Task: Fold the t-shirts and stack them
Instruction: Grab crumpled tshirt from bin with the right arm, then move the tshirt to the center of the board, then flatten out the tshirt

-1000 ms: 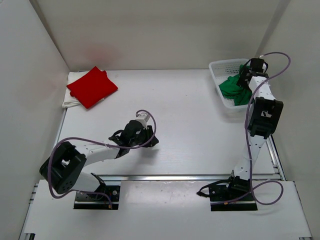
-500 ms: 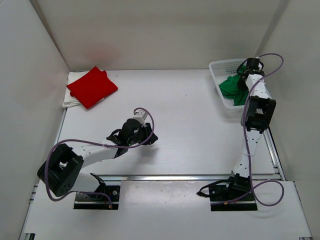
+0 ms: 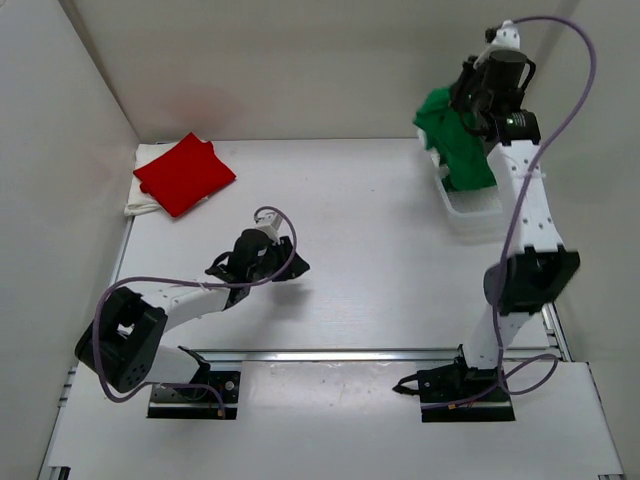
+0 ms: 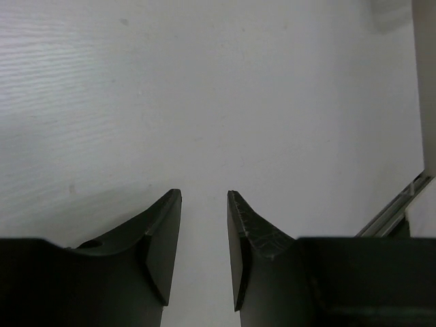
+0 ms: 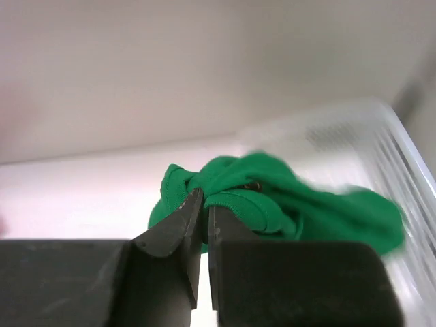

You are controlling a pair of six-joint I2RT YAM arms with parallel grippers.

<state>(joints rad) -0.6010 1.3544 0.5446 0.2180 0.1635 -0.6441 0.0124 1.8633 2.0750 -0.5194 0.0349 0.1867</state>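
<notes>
My right gripper is shut on the bright green t-shirt, which hangs bunched from its jaws high above the white mesh basket. A folded bright red t-shirt lies at the table's far left on top of a cream-white t-shirt. My left gripper hovers low over bare table near the middle, jaws parted with nothing between them.
The basket stands at the far right against the wall. White walls close in the back and both sides. A metal rail runs along the table's near edge.
My right gripper closed on the green t-shirt in the basket and lifted it well up out of it. My left arm shifted slightly to the left.
</notes>
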